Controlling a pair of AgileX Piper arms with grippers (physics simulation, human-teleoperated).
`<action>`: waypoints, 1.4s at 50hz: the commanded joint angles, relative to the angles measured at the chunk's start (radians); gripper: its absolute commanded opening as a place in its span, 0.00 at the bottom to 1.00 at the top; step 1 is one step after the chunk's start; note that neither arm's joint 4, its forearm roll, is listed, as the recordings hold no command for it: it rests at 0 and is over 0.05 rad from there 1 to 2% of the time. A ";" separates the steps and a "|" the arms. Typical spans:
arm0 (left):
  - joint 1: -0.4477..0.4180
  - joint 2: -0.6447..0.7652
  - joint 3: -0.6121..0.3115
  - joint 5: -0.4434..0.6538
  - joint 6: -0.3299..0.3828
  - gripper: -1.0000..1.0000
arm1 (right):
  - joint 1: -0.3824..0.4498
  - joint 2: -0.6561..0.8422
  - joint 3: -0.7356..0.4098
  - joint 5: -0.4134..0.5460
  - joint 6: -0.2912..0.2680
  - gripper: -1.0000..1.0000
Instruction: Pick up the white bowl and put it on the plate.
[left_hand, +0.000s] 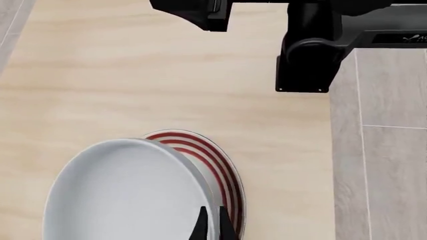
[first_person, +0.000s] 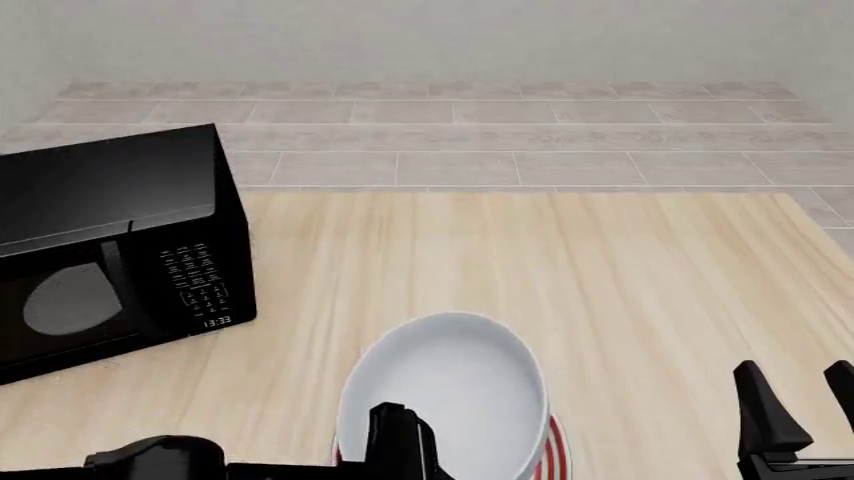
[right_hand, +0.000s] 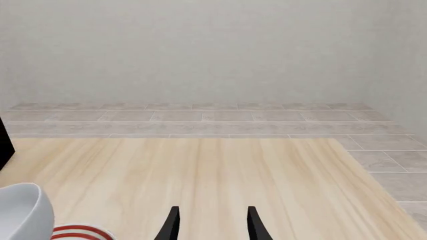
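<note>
Near the table's front edge, centre: white bowl (first_person: 447, 395) held tilted over the plate (first_person: 550, 452), mouth tipped up toward the front camera; only a sliver of the red-ringed rim peeks out at the bowl's right side. Left gripper (left_hand: 213, 226) pinching the bowl's rim (left_hand: 215, 207), one finger inside, one outside, fingers nearly together on the wall. Can't tell from the left wrist view whether the bowl's base touches the plate or hangs just above. Left arm (first_person: 267, 462) enters low from the front view's left, partly hiding the bowl's near edge

Right gripper (first_person: 798, 400) at the lower right, well apart from bowl and plate, fingers spread wide, nothing between them; right wrist view confirms the empty gap (right_hand: 212, 225) over bare wood table (right_hand: 220, 170)

Black microwave (first_person: 114, 250) at the left side of the table, door closed, clock display lit, well clear of the bowl
</note>
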 joint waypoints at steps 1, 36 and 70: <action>-0.002 0.008 0.017 -0.040 -0.007 0.00 | 0.000 -0.003 0.002 0.000 0.000 1.00; 0.005 0.032 0.075 -0.108 -0.030 0.00 | 0.000 -0.003 0.002 0.000 0.000 1.00; -0.016 0.086 0.095 -0.174 -0.059 0.00 | 0.000 -0.003 0.002 0.000 0.000 1.00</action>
